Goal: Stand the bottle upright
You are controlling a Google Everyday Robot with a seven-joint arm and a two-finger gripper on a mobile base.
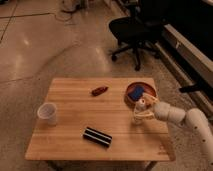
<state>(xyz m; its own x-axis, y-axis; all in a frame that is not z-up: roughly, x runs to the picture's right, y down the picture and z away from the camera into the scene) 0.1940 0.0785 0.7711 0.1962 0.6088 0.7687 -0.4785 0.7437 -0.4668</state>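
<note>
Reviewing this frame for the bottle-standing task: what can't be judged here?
Camera view only:
- The bottle: the gripper covers much of it, so whether its base rests on the table is unclear.
- Bottle label print: too small to read.
- Blue item in the bowl: too blurred to identify.
- Arm: cut off by the right edge.
- Table legs: cut off by the bottom edge.

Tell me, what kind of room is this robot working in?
Probably an office or lab space: a polished concrete-like floor, a black swivel office chair, and a small wooden table set up as a test bench. The gripper is at the bottle near the table's right edge.
</note>
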